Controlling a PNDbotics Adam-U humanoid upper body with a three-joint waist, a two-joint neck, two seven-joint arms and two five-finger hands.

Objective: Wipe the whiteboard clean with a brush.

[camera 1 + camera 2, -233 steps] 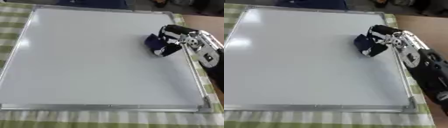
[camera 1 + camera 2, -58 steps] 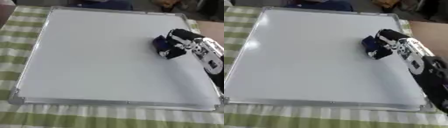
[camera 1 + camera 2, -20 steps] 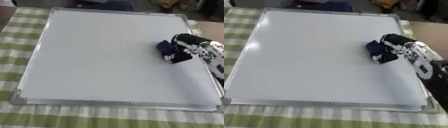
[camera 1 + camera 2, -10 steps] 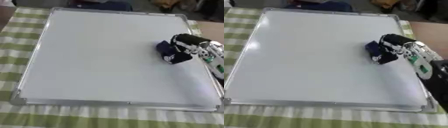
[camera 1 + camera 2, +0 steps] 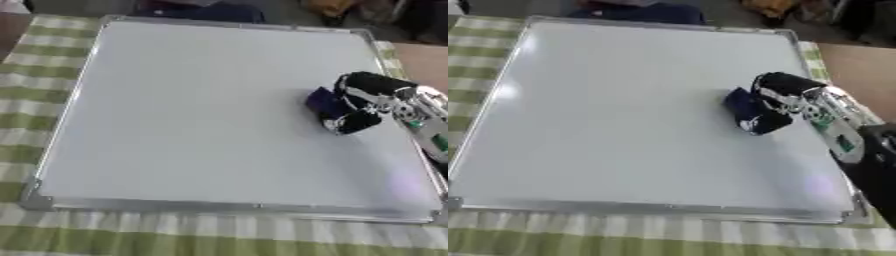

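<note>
Left eye view: the whiteboard (image 5: 201,115) lies flat on a green-and-white checked tablecloth (image 5: 131,240) and its surface looks blank. The right hand (image 5: 372,100) comes in from the right edge, fingers curled round a dark blue brush (image 5: 325,104) that sits on the board's right side, roughly mid-height.

Right eye view: same deal, the brush (image 5: 744,107) is pressed against the board near the right frame, and the right hand (image 5: 785,97) is wrapped round it. The black forearm (image 5: 877,165) runs off toward the lower right.
</note>
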